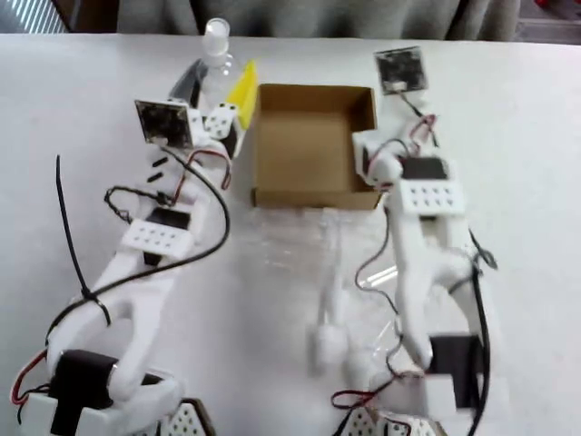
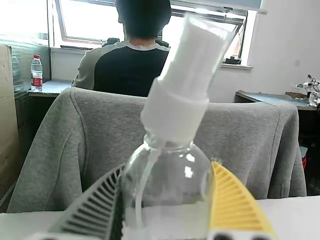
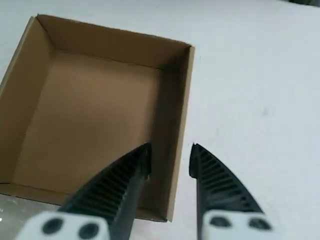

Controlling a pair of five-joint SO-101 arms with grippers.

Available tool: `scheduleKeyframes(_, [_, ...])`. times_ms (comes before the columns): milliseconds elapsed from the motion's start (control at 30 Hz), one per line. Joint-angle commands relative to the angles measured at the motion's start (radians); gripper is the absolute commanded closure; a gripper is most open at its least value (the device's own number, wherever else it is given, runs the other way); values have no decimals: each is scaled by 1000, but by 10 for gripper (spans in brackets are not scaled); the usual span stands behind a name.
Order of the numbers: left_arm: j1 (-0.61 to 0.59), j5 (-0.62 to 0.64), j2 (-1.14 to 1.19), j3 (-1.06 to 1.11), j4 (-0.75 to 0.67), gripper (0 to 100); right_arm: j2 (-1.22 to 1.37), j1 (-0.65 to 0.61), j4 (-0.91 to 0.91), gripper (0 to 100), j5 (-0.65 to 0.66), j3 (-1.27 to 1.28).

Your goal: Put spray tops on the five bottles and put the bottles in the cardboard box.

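A clear bottle (image 1: pixel 218 44) with a white spray top (image 2: pixel 184 75) stands upright near the table's far edge, left of the cardboard box (image 1: pixel 272 145). My left gripper (image 1: pixel 218 77) is shut on the bottle (image 2: pixel 165 192), one grey finger and one yellow finger (image 2: pixel 234 200) on either side of it. The box (image 3: pixel 90 120) is open-topped and holds nothing. My right gripper (image 3: pixel 170 152) stands narrowly open astride the box's right wall, one finger inside and one outside. In the high view it (image 1: pixel 370 168) sits at the box's near right corner.
Loose white spray tops (image 1: pixel 327 338) with thin tubes and faint clear bottles (image 1: pixel 295 243) lie on the table in front of the box, between the two arms. A chair draped in grey cloth (image 2: pixel 60 145) stands beyond the far edge.
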Motion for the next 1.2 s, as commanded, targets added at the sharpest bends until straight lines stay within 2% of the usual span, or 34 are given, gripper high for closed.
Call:
scheduleKeyframes(0, [-8,12,-10,-18,-29,902,85,-4,-18,878,-8,-97])
scheduleKeyframes(167, [-8,12,-10,-17,-29,902,182,8,-18,878,-8,-118])
scheduleKeyframes(633, [-2,12,-10,-2,-29,902,199,65,24,878,-8,-109])
scheduleKeyframes(967, [4,12,-12,2,-29,902,349,42,-67,885,-6,-103])
scheduleKeyframes(1067, [4,12,-12,0,-29,902,351,30,-68,977,-5,-103])
scheduleKeyframes(1167, [2,12,-12,-2,-29,902,351,-2,-61,975,-6,-103])
